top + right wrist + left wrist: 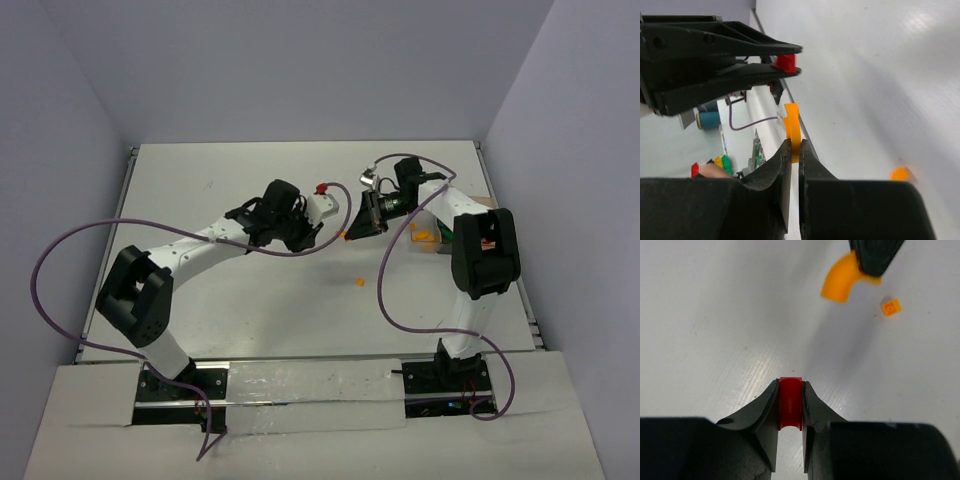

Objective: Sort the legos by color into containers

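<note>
Red lego [790, 407] pinched tight between the fingers of my left gripper [790, 386], over the white table [715, 315]. My right gripper [794, 146] is clamped on a curved orange lego [792, 122]. Another orange lego [359, 281] lies loose on the table, left of the containers [436, 246].

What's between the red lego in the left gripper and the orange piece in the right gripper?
Nothing: left wrist view shows only bare table between red lego and orange piece. The loose orange lego sits off to the side.
</note>
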{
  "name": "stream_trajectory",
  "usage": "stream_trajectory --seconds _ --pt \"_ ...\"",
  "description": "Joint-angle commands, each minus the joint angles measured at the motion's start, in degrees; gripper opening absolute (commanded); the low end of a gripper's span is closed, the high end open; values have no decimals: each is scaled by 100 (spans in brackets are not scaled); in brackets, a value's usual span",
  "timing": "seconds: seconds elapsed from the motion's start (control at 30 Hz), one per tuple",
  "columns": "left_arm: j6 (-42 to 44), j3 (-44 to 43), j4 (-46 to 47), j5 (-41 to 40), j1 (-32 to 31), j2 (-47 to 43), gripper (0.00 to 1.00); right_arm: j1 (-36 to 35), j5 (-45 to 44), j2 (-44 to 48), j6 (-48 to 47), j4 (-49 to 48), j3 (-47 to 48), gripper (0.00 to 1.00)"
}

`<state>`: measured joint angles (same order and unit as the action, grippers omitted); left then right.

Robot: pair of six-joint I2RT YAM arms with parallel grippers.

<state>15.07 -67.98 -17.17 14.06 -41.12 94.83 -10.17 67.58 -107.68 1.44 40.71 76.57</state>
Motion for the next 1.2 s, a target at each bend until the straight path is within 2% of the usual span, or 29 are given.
stream_trajectory --seconds 0.0,0.13,0.27,0.4,0.5,0.73,0.87,0.93,1.07,1.17 --pt "-315 -158 -137 918 166 -153 0 458 -446 396 -393 270 336 0" --pt "-493 -420 -302 1030 176 15 0 948 -1026 816 -778 566 426 0" --pt "-540 -694 -305 870 169 147 0 1820 -1511 1126 -1398 1205 728 0" --pt "-524 -1031 -377 565 157 334 0 2704 -2229 1177 -2045 1820 1173 0" --pt "-562 -1320 -533 553 160 510 0 2994 -2722 1087 -2281 2003 1439 0" --pt "-1039 -1595 -516 1299 405 654 0 2832 -2857 671 -2289 2067 1746 0" --pt "-1813 -1762 -398 1835 785 695 0 2619 -3175 407 -2139 1732 1604 0" --pt "-1942 -1791 -365 1907 844 684 0 2563 -3296 330 -2091 1623 1534 1" --pt "-2193 -1726 -116 1861 887 550 0 2385 -3630 137 -1945 1297 1349 8" --pt "-2243 -1673 -25 1785 882 497 0 2255 -3819 77 -1911 1129 1271 24"
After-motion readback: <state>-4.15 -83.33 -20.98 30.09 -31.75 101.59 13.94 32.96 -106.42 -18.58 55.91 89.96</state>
